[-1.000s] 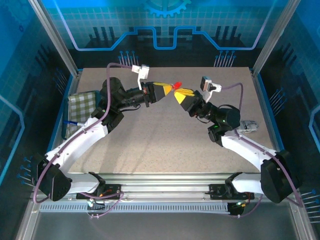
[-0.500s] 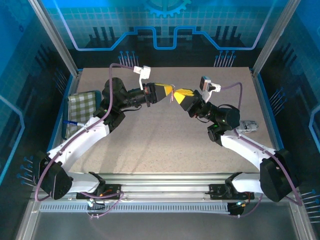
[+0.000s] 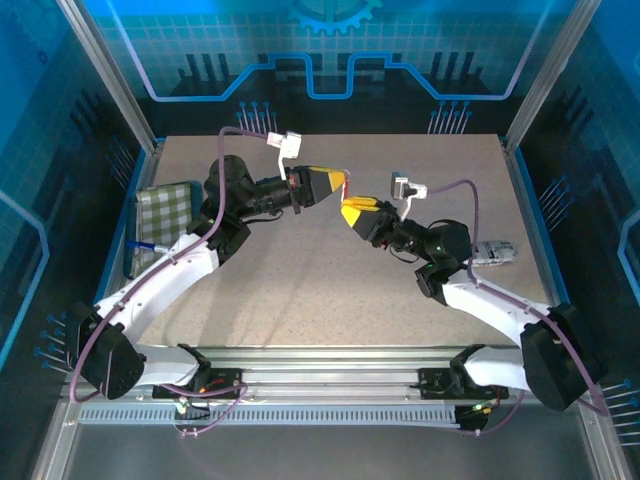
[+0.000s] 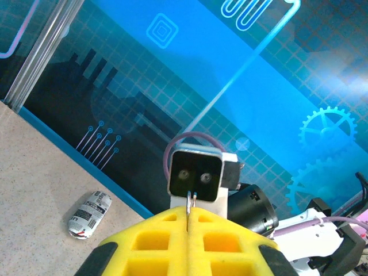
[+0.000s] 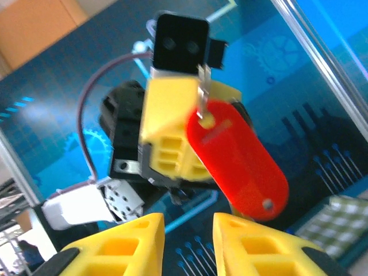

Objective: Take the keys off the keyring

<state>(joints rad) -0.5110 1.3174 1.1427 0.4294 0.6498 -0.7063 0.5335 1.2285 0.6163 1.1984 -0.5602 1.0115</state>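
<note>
My left gripper (image 3: 343, 182) is held above the table's middle, shut on the thin metal keyring (image 4: 188, 204), whose wire edge sticks out between the yellow pads (image 4: 167, 241). In the right wrist view the ring (image 5: 202, 86) hangs at the left gripper's tip (image 5: 192, 86), and a red oval tag (image 5: 238, 161) dangles from it. My right gripper (image 3: 347, 212) sits just below and in front of the left one, open, with nothing between its fingers (image 5: 132, 241). The red tag hangs above its right finger without touching. I cannot make out the keys.
A green checked cloth (image 3: 160, 215) lies at the table's left edge. A crumpled white packet (image 3: 495, 252) lies on the right side, also seen on the table (image 4: 90, 214) in the left wrist view. Blue walls close in the workspace.
The right gripper has pulled back and down from the left gripper's tip and its jaws have parted. The left gripper keeps hold of the ring, almost still.
</note>
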